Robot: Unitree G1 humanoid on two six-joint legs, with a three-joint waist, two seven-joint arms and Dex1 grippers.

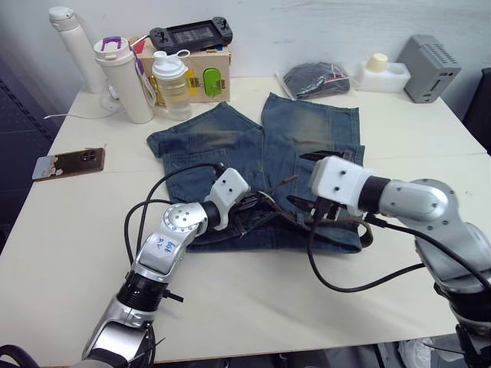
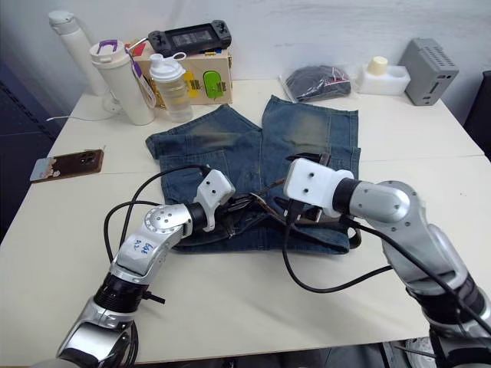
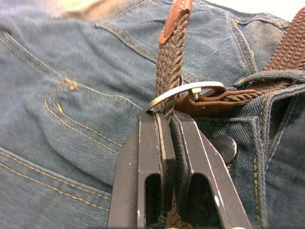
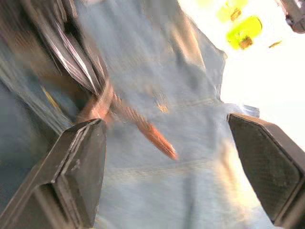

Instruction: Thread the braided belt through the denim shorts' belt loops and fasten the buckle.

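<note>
Denim shorts [image 1: 261, 165]: faded blue, laid flat at the middle of the desk [image 1: 69, 230], waistband toward the near edge, legs toward the far side, yellowish worn patches on both legs. Braided belt [image 3: 170, 57]: dark-brown woven strap, lying along the waistband at the near side of the shorts; its tan leather tip points away over the denim toward the legs, and a loop of strap hangs past the right end of the waistband. Buckle [image 3: 183, 90]: silver metal frame at the middle of the waistband, the strap passing through it. Belt loops [image 3: 271, 76]: one seen just right of the buckle with the belt running under it. Left gripper [image 3: 167, 125]: at the waistband's middle, fingers closed narrow on the braided strap just short of the buckle. Right gripper [image 4: 176, 162]: above the right half of the waistband, fingers spread wide, holding nothing, the belt tip and denim seen between them. Other items: phone [image 1: 69, 163] at the left edge of the desk; white bottles [image 1: 126, 80] and a box with a black handheld console [image 1: 192, 34] on it at the far left; dark bundle in clear plastic [image 1: 316, 78], white container [image 1: 380, 75] and grey box [image 1: 431, 67] along the far right.
</note>
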